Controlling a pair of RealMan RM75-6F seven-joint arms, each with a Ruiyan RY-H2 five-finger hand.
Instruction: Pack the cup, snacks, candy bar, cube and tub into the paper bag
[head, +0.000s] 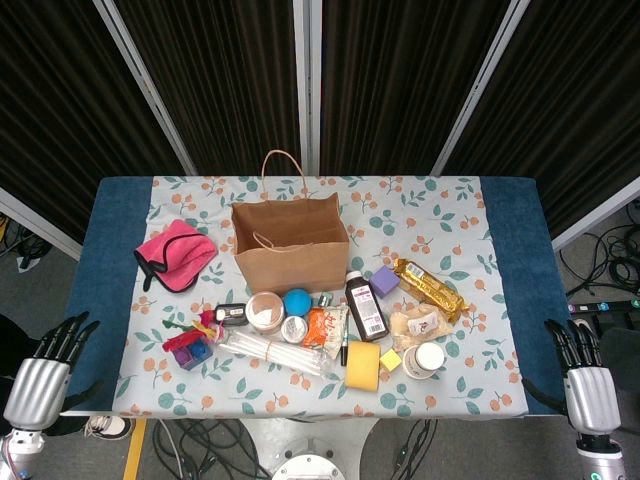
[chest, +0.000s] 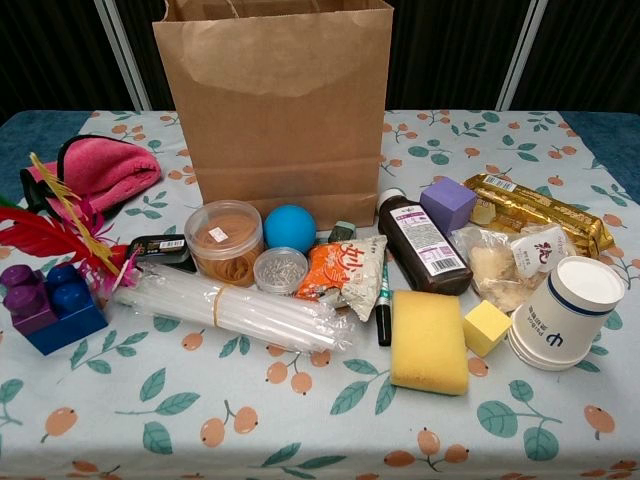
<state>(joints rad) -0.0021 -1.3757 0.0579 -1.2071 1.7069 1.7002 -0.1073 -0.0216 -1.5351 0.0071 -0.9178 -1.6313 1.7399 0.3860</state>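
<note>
I am looking at the table (head: 110, 230), where the paper bag (chest: 275, 100) is standing upright and open near the back, with everything else lying in front of it. My left hand (head: 45, 370) is hanging off the near left corner and my right hand (head: 585, 375) off the near right corner, both holding nothing with fingers spread. The candy bar (chest: 535, 205) is lying right of the bag, the snacks (chest: 345, 270) are sitting in the middle, and the tub (chest: 225, 240) is resting just before the bag. The cup (chest: 555, 315) is standing at the right, touching the small yellow cube (chest: 487, 327).
</note>
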